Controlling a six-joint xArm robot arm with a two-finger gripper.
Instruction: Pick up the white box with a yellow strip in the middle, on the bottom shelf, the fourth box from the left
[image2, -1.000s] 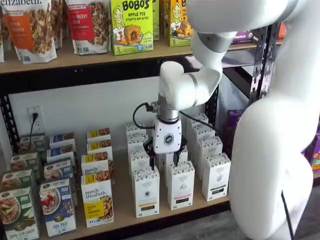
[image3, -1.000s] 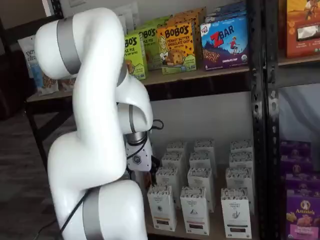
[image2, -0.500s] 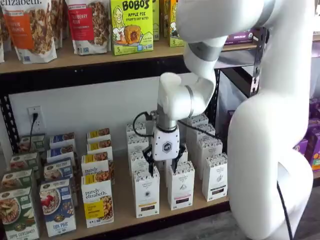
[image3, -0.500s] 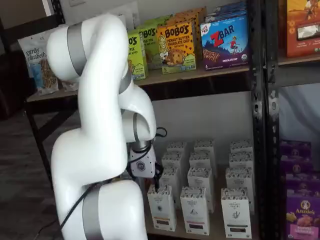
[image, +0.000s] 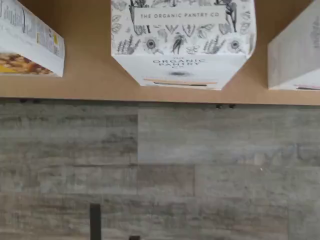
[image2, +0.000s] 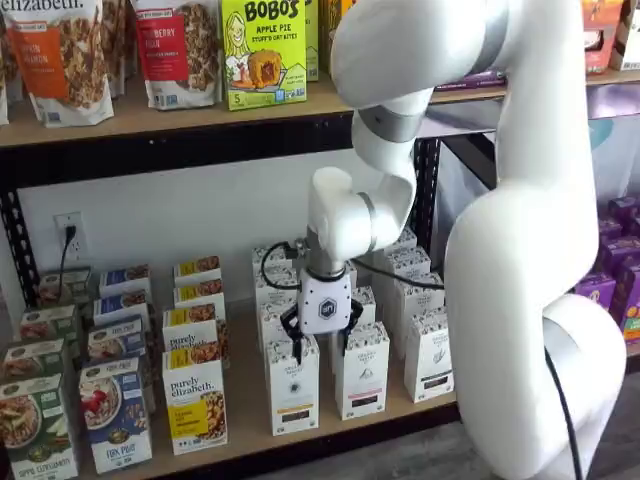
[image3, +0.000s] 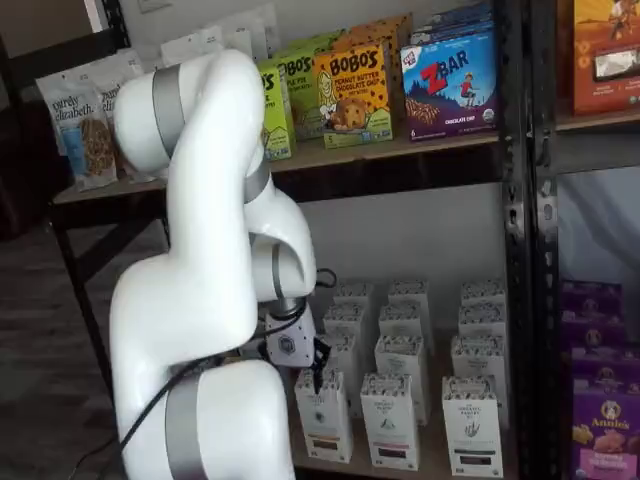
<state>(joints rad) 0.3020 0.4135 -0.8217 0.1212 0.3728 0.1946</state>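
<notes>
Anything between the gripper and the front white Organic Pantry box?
Nothing. In a shelf view the open gripper hangs in front of the white box; no other item intervenes.

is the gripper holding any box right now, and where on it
Nothing is held. The white-bodied gripper with black fingers hangs open in front of the front tall white carton with the dark-yellow strip, its fingers clear of the patterned top, not closed on it.

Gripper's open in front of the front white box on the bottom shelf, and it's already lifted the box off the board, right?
Not lifted. In a shelf view the white box stands on the bottom shelf, with the open gripper out in front of it, not gripping it.
</notes>
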